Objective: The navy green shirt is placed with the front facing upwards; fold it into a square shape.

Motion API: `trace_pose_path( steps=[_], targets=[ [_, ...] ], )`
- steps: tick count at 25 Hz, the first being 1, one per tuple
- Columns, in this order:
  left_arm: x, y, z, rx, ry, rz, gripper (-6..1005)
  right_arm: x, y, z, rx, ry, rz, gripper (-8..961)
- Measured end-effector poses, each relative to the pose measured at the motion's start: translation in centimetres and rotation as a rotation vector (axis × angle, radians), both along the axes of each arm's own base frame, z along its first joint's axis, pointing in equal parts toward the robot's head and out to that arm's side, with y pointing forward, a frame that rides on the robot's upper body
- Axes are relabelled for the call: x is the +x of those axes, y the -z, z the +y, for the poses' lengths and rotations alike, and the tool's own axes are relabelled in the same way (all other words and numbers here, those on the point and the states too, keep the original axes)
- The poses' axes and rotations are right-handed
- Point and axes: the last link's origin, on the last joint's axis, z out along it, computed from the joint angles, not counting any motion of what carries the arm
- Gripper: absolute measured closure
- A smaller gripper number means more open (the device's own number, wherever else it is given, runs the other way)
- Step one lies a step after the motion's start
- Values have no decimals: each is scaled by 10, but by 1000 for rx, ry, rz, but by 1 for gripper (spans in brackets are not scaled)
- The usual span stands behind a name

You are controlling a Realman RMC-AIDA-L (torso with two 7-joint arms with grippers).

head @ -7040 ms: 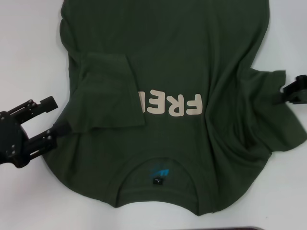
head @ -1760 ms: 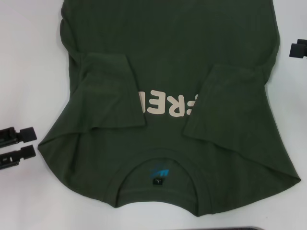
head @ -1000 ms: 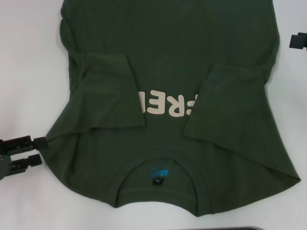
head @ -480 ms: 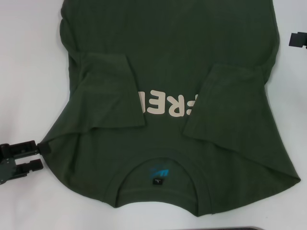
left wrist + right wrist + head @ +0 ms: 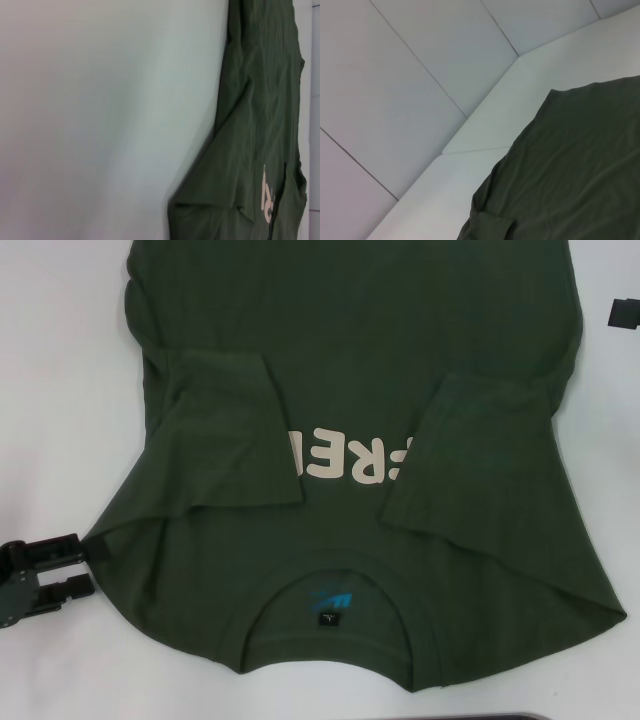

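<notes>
Head view: both sleeves now lie folded in on the navy green shirt [image 5: 350,440]. The left claw [image 5: 72,568], fingers apart, has reached its shoulder edge; the right claw [image 5: 625,314] has backed away, grip unclear.

Looks like a lab or robot test setup: a plain white table [image 5: 60,360] with nothing homey around, and bare white wall panels [image 5: 395,75] with thin seams right behind it.
</notes>
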Motion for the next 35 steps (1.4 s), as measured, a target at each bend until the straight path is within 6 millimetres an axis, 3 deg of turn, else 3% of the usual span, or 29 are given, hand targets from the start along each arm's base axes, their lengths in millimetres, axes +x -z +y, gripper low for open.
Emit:
trace_pose_path(
  steps=[35],
  targets=[
    [1,6,4,-26,-80,-29,308,4,-4,-3,20,17,17,236]
  ],
)
